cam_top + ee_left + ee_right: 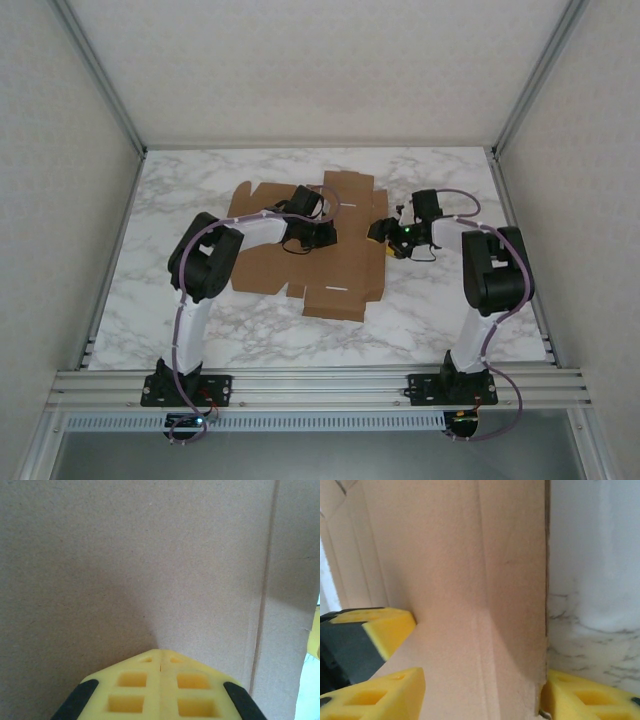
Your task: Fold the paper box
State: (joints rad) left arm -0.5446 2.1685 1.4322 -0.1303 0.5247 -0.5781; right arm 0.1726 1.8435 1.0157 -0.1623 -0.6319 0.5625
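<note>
The paper box [270, 265] lies as a flat brown die-cut sheet in the middle of the marble table [440, 310]. My left gripper [325, 237] is shut and empty, its yellow tips [160, 652] pressed together against the plain cardboard [150, 555] near a crease. My right gripper [381, 232] is at the sheet's right edge. It stands open, and a raised flap [470, 580] rises between its two yellow fingers [385, 695]. The flap's free edge rests against the right-hand finger [590, 700].
Grey side walls and aluminium frame posts [120, 110] close in the table on three sides. A rail [320, 385] carrying both arm bases runs along the near edge. Bare marble [590, 580] lies right of the flap.
</note>
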